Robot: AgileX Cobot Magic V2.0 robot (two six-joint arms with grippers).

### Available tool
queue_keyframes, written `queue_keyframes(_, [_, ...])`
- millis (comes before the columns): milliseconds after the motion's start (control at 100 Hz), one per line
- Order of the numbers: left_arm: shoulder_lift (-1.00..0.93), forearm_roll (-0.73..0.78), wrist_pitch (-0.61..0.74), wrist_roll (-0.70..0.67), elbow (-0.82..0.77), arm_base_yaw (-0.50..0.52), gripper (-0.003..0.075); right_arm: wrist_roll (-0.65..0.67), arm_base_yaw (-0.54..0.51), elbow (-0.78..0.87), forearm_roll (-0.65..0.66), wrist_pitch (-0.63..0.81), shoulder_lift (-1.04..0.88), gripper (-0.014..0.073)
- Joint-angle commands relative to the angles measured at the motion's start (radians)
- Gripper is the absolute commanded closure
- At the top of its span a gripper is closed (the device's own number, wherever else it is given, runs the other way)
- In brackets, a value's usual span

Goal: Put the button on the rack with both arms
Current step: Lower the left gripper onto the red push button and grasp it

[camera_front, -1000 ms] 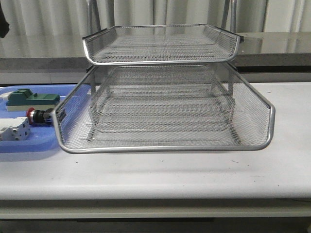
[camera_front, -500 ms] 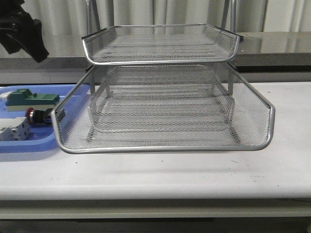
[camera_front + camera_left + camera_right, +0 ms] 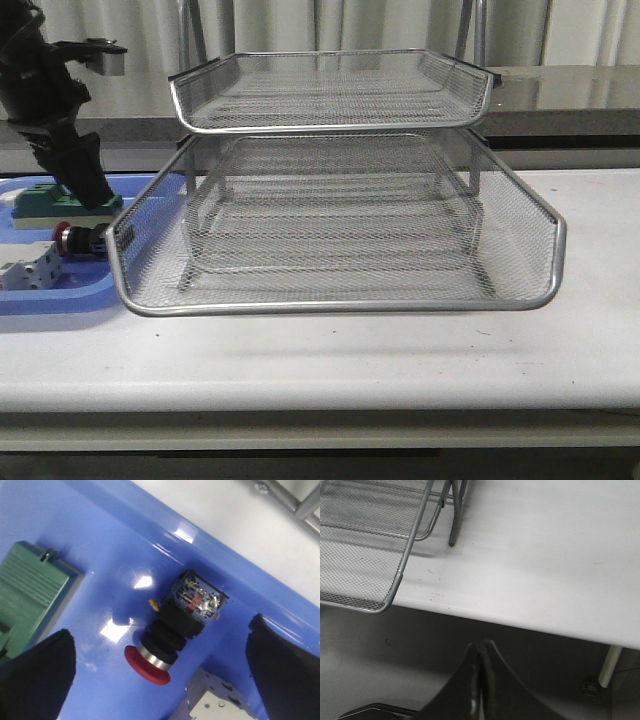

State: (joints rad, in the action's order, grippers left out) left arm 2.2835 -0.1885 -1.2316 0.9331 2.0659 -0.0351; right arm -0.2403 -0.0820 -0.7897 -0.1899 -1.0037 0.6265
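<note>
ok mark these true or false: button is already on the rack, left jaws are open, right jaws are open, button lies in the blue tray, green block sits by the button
1. The red-capped black push-button is on the silver wire-mesh rack: false, it lies off the rack.
2. The left gripper is open: true.
3. The right gripper is open: false, its jaws are shut, holding nothing.
4. The button lies in the flat blue plastic tray: true.
5. The green block sits by the button: true.
</note>
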Motion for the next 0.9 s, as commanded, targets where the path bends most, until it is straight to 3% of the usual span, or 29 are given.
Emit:
queue_keyframes(0, [-0.047, -0.024, -0.023, 0.016, 0.033, -0.006, 0.007, 0.002, 0.001, -0.024, -0.006, 0.055, 0.0, 0.0654])
queue_keyframes(300, [-0.012, -0.021, -0.015, 0.108, 0.033, -0.021, 0.007, 0.002, 0.001, -0.024, -0.006, 0.055, 0.0, 0.0654])
queue_keyframes(890, [0.043, -0.018, 0.012, 0.11, 0.033, -0.035, 0.0097, 0.002, 0.001, -0.024, -0.006, 0.055, 0.0, 0.0654])
